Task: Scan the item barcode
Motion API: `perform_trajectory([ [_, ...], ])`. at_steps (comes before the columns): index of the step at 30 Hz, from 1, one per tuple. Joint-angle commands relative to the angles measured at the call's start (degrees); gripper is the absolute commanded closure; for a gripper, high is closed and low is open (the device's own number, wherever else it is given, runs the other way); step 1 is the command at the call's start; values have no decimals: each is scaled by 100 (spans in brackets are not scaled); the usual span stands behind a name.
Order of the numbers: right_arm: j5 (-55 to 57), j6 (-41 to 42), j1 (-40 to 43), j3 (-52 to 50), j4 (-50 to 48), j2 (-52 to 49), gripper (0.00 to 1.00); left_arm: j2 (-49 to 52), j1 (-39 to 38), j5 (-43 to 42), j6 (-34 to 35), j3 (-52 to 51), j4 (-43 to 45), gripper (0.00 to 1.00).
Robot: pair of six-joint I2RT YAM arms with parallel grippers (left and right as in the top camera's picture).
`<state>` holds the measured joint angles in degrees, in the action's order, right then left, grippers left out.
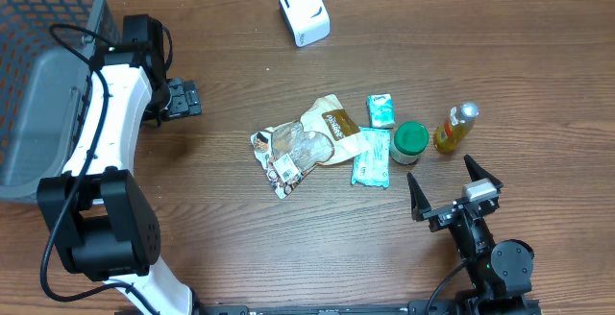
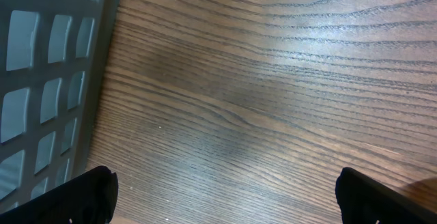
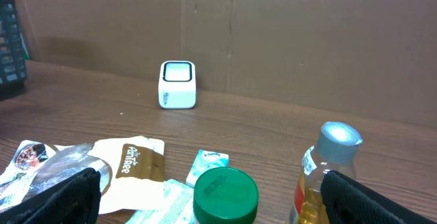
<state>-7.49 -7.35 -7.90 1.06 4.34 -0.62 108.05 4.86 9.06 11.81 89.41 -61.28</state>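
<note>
The white barcode scanner (image 1: 304, 11) stands at the back of the table, and the right wrist view shows this scanner (image 3: 177, 84) from the front. The items lie mid-table: a brown-and-cream snack bag with a clear window, a teal wipes pack (image 1: 371, 157), a teal carton (image 1: 381, 110), a green-lidded jar (image 1: 410, 142) and a yellow-liquid bottle (image 1: 455, 128). My right gripper (image 1: 447, 185) is open just in front of the jar (image 3: 226, 195) and bottle (image 3: 328, 176), holding nothing. My left gripper (image 1: 184, 99) is open over bare wood at the far left, empty.
A grey mesh basket (image 1: 38, 75) fills the left edge, right beside the left arm; its wall (image 2: 48, 80) shows in the left wrist view. A brown cardboard wall (image 3: 287, 39) stands behind the scanner.
</note>
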Motion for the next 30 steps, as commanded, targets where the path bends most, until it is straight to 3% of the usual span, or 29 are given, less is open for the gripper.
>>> perform_trajectory([
  [1, -11, -22, 22, -61, -17, 46, 0, -37, 4, 35, 17, 66, 4, 0],
  [17, -11, -20, 20, -61, -17, 46, 0, -42, -4, 35, 17, 66, 4, 0],
  [30, -11, -20, 22, -61, -17, 46, 0, -1054, 0, 35, 17, 63, 2, 0],
])
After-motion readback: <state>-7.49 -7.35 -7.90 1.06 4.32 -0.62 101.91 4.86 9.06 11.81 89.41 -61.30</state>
